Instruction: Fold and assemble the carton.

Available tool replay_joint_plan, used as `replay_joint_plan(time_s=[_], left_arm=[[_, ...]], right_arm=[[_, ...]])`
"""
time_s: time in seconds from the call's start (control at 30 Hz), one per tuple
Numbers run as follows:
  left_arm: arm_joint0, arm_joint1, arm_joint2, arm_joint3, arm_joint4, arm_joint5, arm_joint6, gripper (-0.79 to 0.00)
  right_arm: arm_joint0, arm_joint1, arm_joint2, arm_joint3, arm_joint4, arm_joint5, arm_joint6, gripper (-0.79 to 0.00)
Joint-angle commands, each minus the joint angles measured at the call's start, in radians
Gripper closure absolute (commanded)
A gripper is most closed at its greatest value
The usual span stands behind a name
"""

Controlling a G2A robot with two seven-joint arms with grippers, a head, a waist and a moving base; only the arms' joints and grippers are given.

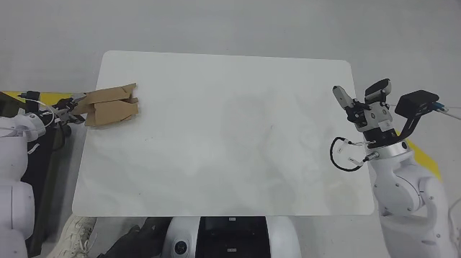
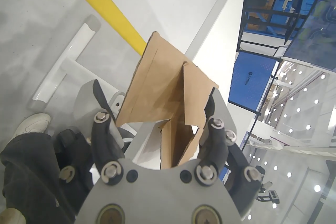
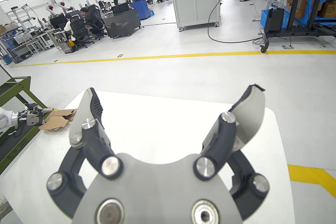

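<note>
The carton (image 1: pixel 112 105) sits partly folded at the left edge of the desk (image 1: pixel 230 150), one end poking out past the rim toward the left arm, its flaps loose and none folded into place. The left pincer (image 2: pixel 155 87) sits at that overhanging end with its fingers spread wide. The cardboard runs between them and close against one finger, but nothing is clamped as far as can be seen. The right pincer (image 3: pixel 173 91) hangs above the desk's right side, well apart from the carton, its fingers also apart and empty.

This looks like the opening step: taking hold of the blank, with some panels already raised.

The next move calls for the left fingers to close on the near edge and draw the carton toward the middle of the desk, where both arms can reach it. The sheet is thin and light, so a pinch near a crease may bend it or let it swing. The right arm has the whole desk to cross before it can steady a panel.
</note>
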Motion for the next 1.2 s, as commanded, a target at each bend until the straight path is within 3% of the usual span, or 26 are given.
replay_joint_plan(time_s=[0.0, 0.27, 0.33, 0.37, 0.4, 0.7, 0.73, 0.77, 0.8, 1.17], left_arm=[[0.0, 0.0, 0.0, 0.0, 0.001, -0.001, 0.0, -0.329], [0.0, 0.0, 0.0, 0.0, 0.001, -0.001, 0.0, -0.225], [0.0, 0.0, 0.0, 0.0, 0.001, -0.001, 0.0, -0.126], [0.0, 0.0, 0.0, 0.0, 0.001, -0.001, 0.0, -0.022], [0.0, 0.0, 0.0, 0.0, 0.001, -0.001, 0.0, 0.0], [0.0, 0.0, 0.0, 0.0, 0.001, -0.001, 0.0, 0.0], [0.0, 0.0, 0.0, 0.0, 0.001, -0.001, 0.0, -0.249], [0.0, 0.0, 0.0, 0.0, 0.001, -0.001, 0.0, -0.631], [0.0, 0.0, 0.0, 0.0, 0.001, -0.001, 0.0, -0.785], [0.0, 0.0, 0.0, 0.0, 0.001, -0.001, 0.0, -0.785]], right_arm=[[0.0, 0.0, 0.0, 0.0, 0.0, 0.0, 0.0, -0.785], [0.0, 0.0, 0.0, 0.0, 0.0, 0.0, 0.0, -0.785], [0.0, 0.0, 0.0, 0.0, 0.0, 0.0, 0.0, -0.785], [0.0, 0.0, 0.0, 0.0, 0.0, 0.0, 0.0, -0.785], [0.0, 0.0, 0.0, 0.0, 0.0, 0.0, 0.0, -0.785], [0.0, 0.0, 0.0, 0.0, 0.0, 0.0, 0.0, -0.785], [0.0, 0.0, 0.0, 0.0, 0.0, 0.0, 0.0, -0.785], [0.0, 0.0, 0.0, 0.0, 0.0, 0.0, 0.0, -0.785], [0.0, 0.0, 0.0, 0.0, 0.0, 0.0, 0.0, -0.785], [0.0, 0.0, 0.0, 0.0, 0.0, 0.0, 0.0, -0.785]])
